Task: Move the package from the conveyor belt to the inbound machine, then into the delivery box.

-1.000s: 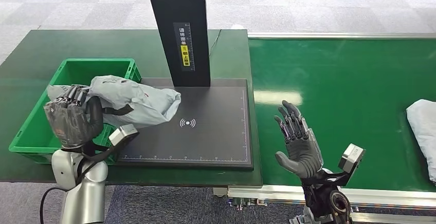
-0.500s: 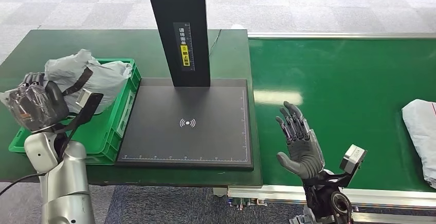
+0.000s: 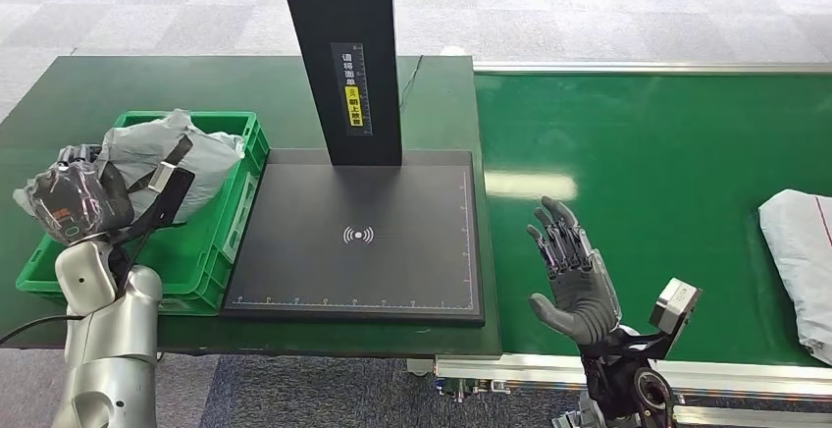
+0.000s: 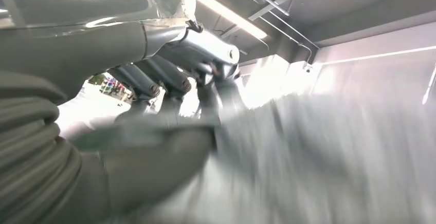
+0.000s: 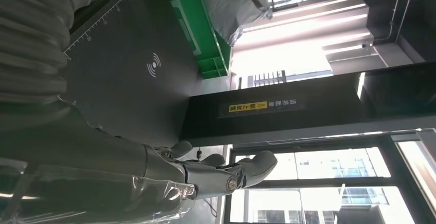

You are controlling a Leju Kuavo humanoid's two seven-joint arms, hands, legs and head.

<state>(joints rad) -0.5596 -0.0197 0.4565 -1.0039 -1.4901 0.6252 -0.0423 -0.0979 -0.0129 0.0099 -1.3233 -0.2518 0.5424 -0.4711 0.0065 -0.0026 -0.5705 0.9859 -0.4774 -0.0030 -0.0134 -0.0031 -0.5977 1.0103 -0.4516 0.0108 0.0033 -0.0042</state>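
A grey plastic package [image 3: 169, 153] lies partly in the green delivery box [image 3: 216, 241] at the table's left end. My left hand [image 3: 74, 202] is at the box's near-left side and grips the package's near end. In the left wrist view its fingers [image 4: 169, 80] wrap blurred grey plastic [image 4: 319, 162]. My right hand [image 3: 572, 276] hovers open, fingers spread, over the front edge of the conveyor belt [image 3: 667, 153]. A second grey package [image 3: 800, 251] lies at the belt's right edge. The right wrist view shows the right hand [image 5: 205, 175], the box [image 5: 198, 34] and the package [image 5: 234, 3].
The inbound machine's black plate [image 3: 358, 237] lies between box and belt, with its black column [image 3: 343, 55] at the back. The plate [image 5: 128, 75] and column [image 5: 267, 106] also appear in the right wrist view. The belt's metal frame [image 3: 549, 369] runs along the front.
My left hand has carried the package off the black plate to the left and lowered it into the green box. The second package on the belt has drifted slightly left. My right hand has barely moved.
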